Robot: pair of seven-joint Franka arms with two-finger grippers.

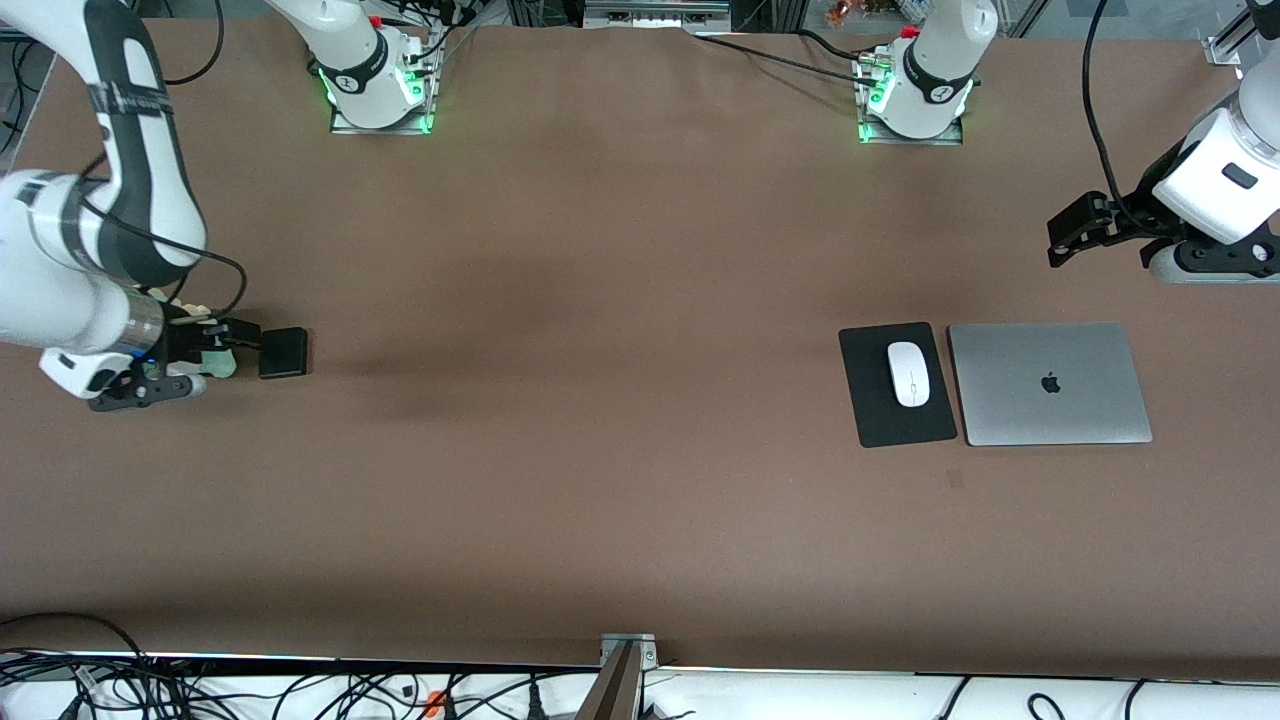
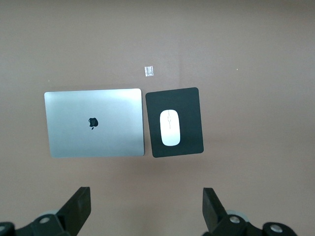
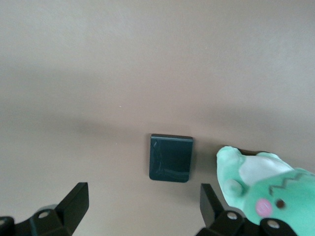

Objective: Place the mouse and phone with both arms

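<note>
The black phone (image 1: 284, 352) lies flat on the brown table at the right arm's end. My right gripper (image 1: 245, 343) hovers beside it, open and empty. In the right wrist view the phone (image 3: 171, 158) lies just ahead of the fingertips of the right gripper (image 3: 145, 206), not between them. The white mouse (image 1: 909, 373) rests on a black mouse pad (image 1: 870, 405) toward the left arm's end. My left gripper (image 1: 1070, 235) is open and empty, up in the air over the table by the laptop. The left wrist view shows the left gripper (image 2: 146, 206) and the mouse (image 2: 170, 127).
A closed silver laptop (image 1: 1050, 383) lies beside the mouse pad, also in the left wrist view (image 2: 93, 123). A pale green plush toy (image 3: 261, 187) sits at the right gripper's side. A small clear tape piece (image 2: 148, 71) lies on the table near the pad.
</note>
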